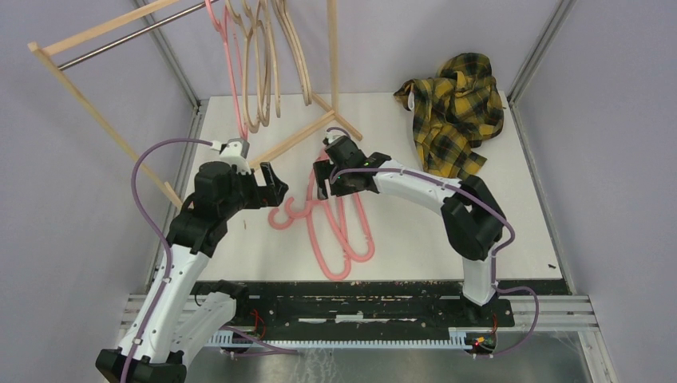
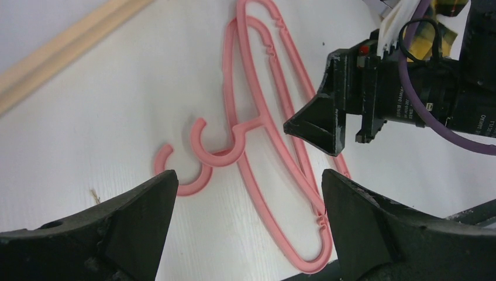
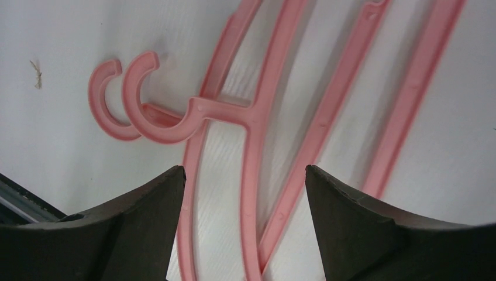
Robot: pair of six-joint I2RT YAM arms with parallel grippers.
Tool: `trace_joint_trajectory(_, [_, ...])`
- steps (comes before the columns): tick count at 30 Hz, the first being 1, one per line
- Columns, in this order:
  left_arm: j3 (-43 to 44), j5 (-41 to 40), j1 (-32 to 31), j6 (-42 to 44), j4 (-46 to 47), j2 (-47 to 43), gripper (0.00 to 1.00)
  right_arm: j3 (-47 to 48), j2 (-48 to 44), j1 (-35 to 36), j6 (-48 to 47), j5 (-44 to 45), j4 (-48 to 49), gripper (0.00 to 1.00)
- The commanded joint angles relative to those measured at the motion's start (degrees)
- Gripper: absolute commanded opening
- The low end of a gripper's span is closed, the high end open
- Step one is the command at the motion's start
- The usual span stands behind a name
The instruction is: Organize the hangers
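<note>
Two overlapped pink hangers (image 1: pixel 339 235) lie between open left gripper (image 1: pixel 277 184) and right gripper (image 1: pixel 318 185); one pink hanger (image 1: pixel 235 88), about three beige hangers (image 1: pixel 265 80) hang far-left; plaid shirt (image 1: pixel 455 112) far-right.

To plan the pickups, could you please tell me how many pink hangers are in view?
3. Two pink hangers lie overlapped on the table, hooks side by side; a third pink hanger hangs on the rail. Others may be hidden.
</note>
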Motion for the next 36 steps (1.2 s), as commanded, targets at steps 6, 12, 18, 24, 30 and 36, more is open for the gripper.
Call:
trace_joint_trajectory(6, [-3.28,1.91,-0.15,-3.35,6.07,-1.28,0.99,11.00,11.43,2.44,-2.24,-0.78,-3.54,0.78])
trace_joint_trajectory(12, [-3.73,2.16,-0.19,-2.77,6.26,-1.46,0.99,11.10,14.01,2.44,-2.35,4.95,-3.91,0.78])
trace_joint_trajectory(18, [-4.33,2.61,-0.21,-2.93,6.76,-1.72,0.99,12.18,15.11,2.48,-2.11,5.70,-3.53,0.76])
trace_joint_trajectory(24, [-4.62,3.72,-0.22,-3.16,6.78,-2.48,0.99,11.20,16.93,2.44,-2.81,6.84,-4.25,0.53])
trace_joint_trajectory(30, [-5.09,5.40,-0.24,-3.40,7.12,-2.24,0.99,8.59,14.68,1.82,-0.87,6.87,-1.54,0.07])
trace_joint_trajectory(36, [-8.77,8.09,-1.96,-7.12,11.25,-3.11,0.99,-0.45,3.58,-5.15,11.13,-4.26,13.55,0.01])
